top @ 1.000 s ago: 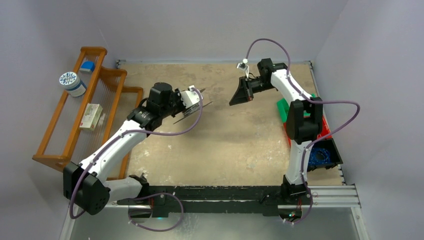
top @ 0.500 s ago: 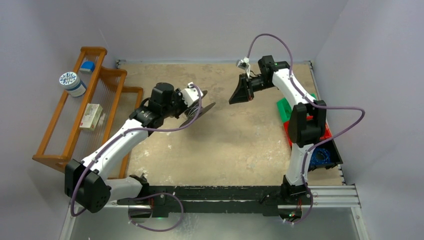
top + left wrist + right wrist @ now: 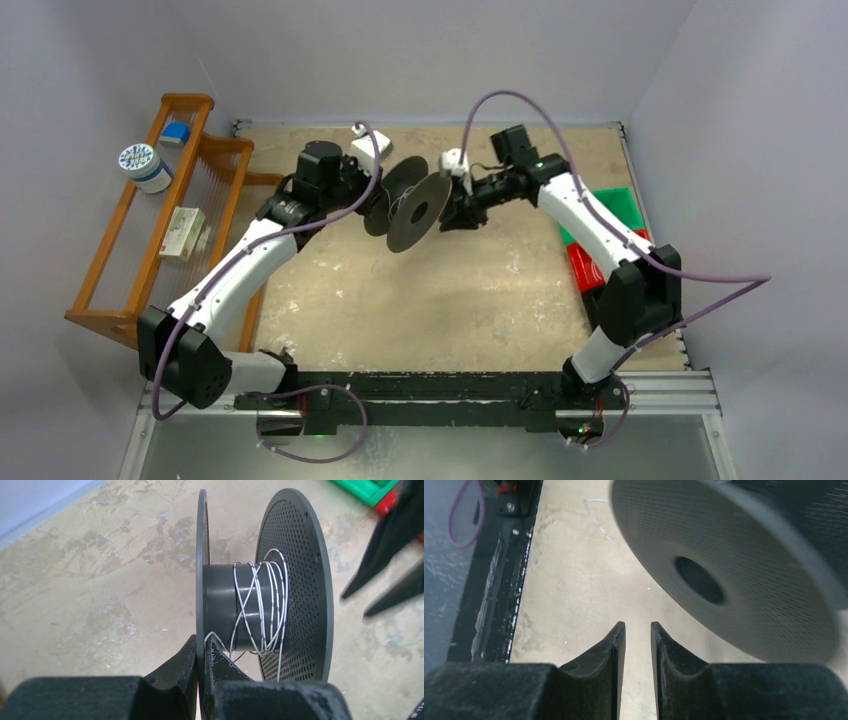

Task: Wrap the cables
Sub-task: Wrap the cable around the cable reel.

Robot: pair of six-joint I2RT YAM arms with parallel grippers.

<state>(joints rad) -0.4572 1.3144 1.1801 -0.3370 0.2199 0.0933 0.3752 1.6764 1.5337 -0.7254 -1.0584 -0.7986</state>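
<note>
A dark grey spool (image 3: 412, 205) hangs above the table's far middle, held on edge. My left gripper (image 3: 202, 647) is shut on the rim of the spool's near flange (image 3: 201, 555). Thin white cable (image 3: 265, 605) is wound in loose crossing turns round the hub, beside the perforated far flange (image 3: 300, 580). My right gripper (image 3: 638, 626) stands slightly open with nothing between its fingers, just right of the spool (image 3: 734, 570) and facing its outer flange. In the top view the right gripper (image 3: 456, 215) almost touches the spool. A loose bit of whitish cable (image 3: 598, 516) hangs from the spool.
A wooden rack (image 3: 120, 255) along the left edge carries a round blue-and-white tub (image 3: 142, 166) and a small box (image 3: 181, 232). Green (image 3: 605, 210) and red (image 3: 588, 268) bins sit at the right edge. A black rail (image 3: 450, 386) runs along the near edge.
The left arm has swung the spool up and toward the centre, turning it to face the right arm. The right arm has come left to the spool, its fingers parting a little.
</note>
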